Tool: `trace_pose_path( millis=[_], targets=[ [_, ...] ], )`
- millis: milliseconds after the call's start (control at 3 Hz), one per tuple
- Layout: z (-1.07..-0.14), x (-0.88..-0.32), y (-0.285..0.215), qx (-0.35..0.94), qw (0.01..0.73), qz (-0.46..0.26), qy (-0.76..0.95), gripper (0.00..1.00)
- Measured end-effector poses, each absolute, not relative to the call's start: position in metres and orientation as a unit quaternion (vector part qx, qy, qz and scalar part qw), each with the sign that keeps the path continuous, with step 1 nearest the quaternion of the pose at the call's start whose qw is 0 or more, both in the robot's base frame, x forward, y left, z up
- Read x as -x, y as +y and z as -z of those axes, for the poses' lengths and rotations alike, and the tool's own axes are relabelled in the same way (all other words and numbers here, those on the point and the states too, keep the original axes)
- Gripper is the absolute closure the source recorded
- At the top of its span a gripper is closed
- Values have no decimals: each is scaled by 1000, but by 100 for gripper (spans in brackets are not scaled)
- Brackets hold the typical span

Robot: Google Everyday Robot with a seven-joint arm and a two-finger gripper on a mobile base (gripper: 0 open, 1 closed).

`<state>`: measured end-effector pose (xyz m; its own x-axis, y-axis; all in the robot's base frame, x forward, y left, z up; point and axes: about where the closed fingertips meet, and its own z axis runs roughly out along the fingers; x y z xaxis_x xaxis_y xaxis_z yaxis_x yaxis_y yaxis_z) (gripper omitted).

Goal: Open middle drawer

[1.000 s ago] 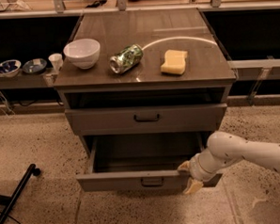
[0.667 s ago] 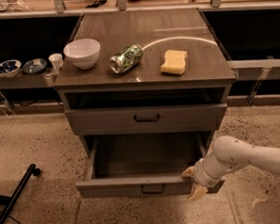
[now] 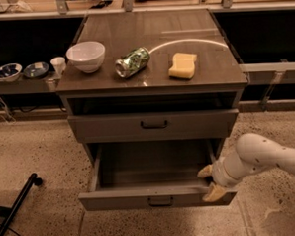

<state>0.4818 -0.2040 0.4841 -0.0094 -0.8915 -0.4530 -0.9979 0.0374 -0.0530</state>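
The middle drawer (image 3: pixel 156 196) is pulled well out of the grey-brown cabinet, and its inside looks bare. Its dark bar handle (image 3: pixel 161 201) sits at the centre of the front. My gripper (image 3: pixel 210 182) is at the right end of this drawer's front panel. One yellowish finger (image 3: pixel 206 171) is inside the drawer and the other is in front of the panel, but the gripper is part open and does not grip the panel. The upper drawer (image 3: pixel 154 124) above is shut. The lowest drawer is hidden under the open one.
On the cabinet top (image 3: pixel 111 82) are a white bowl (image 3: pixel 86 55), a crushed green can (image 3: pixel 132 62) and a yellow sponge (image 3: pixel 183 65). Small dishes (image 3: pixel 22 71) and a cup (image 3: pixel 58 64) sit on a low shelf at left. A black stand leg (image 3: pixel 18 206) lies on the floor at lower left.
The middle drawer has slid further out toward the camera, and my gripper has moved up a little at the right end of the front panel.
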Motion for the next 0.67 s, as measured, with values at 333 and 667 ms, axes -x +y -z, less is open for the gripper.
trace_pose_path(
  millis=[333,667],
  targets=[
    [-504,-506,-200,680,195,-128,695,44],
    [-496,-538,-176,668,211,-120,703,71]
  ],
)
